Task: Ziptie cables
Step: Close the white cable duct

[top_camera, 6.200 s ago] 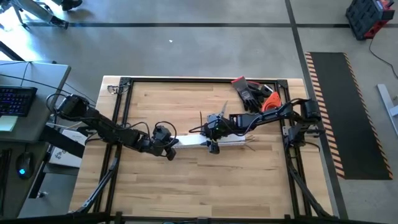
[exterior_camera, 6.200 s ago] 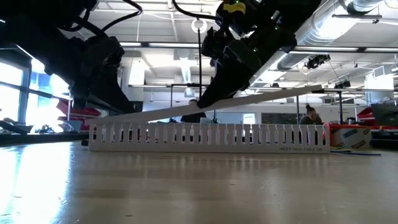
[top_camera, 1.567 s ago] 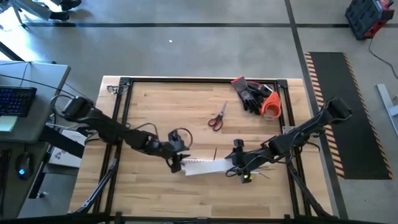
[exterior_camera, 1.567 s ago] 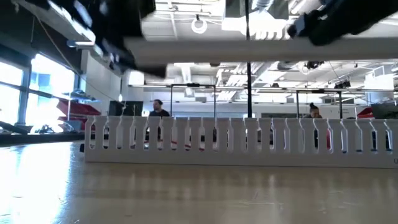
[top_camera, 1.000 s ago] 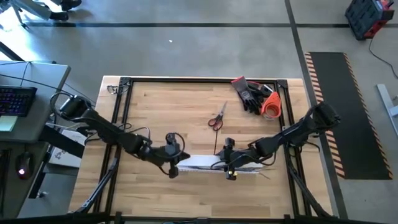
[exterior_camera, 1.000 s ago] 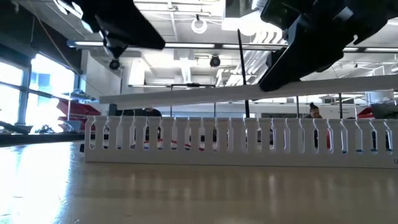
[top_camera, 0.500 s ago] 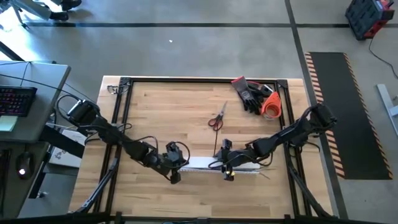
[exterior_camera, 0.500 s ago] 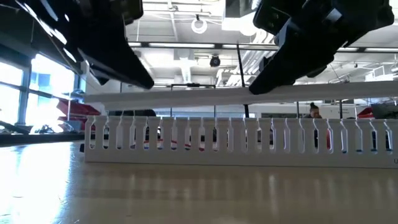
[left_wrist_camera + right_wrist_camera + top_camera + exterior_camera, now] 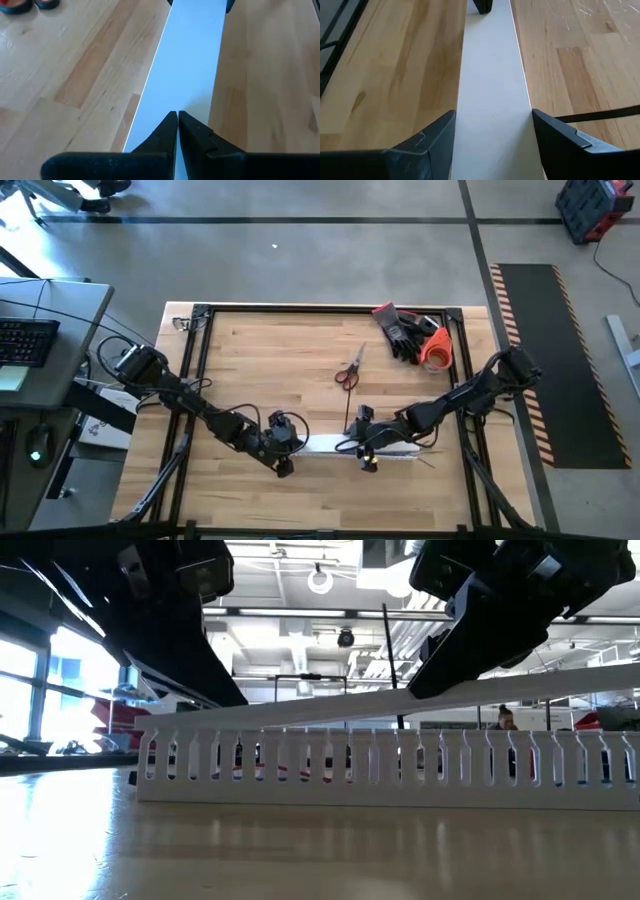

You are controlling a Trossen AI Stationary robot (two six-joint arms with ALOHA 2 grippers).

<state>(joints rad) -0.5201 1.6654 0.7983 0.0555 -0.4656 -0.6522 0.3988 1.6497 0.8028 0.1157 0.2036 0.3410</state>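
A white comb-slotted duct point(image 9: 380, 765) lies on the wooden table near its front edge. Above it slants a flat white strip point(image 9: 400, 700), its left end low on the duct's top and its right end raised. My left gripper point(image 9: 283, 444) is shut, with its tips on the strip's left part. My right gripper point(image 9: 362, 450) grips the strip farther right. A thin dark cable point(image 9: 600, 114) lies on the table beside the right gripper. Another thin dark strand point(image 9: 392, 660) stands behind the strip. My left gripper sets its shut fingertips point(image 9: 177, 120) on the strip's flat upper face point(image 9: 192, 90), near its left end. It comes slanting down from the table's left, along the strip. That end lies low on the duct. My right gripper pinches the strip by its two long edges point(image 9: 462, 112), one finger point(image 9: 435, 135) on each side. It slants down from the table's right, along the strip, and this end hangs clear above the duct.
Red-handled scissors point(image 9: 348, 368) lie at mid-table. Dark gloves point(image 9: 403, 332) and an orange roll point(image 9: 434, 350) sit at the far right corner. A black frame point(image 9: 200, 350) borders the table. A person point(image 9: 503, 720) shows far behind in the room.
My left gripper has come down toward the table's near edge with the strip's left end. That end again lies on the duct's top, and the strip again slopes up to the right. The right end has come toward the near edge too.
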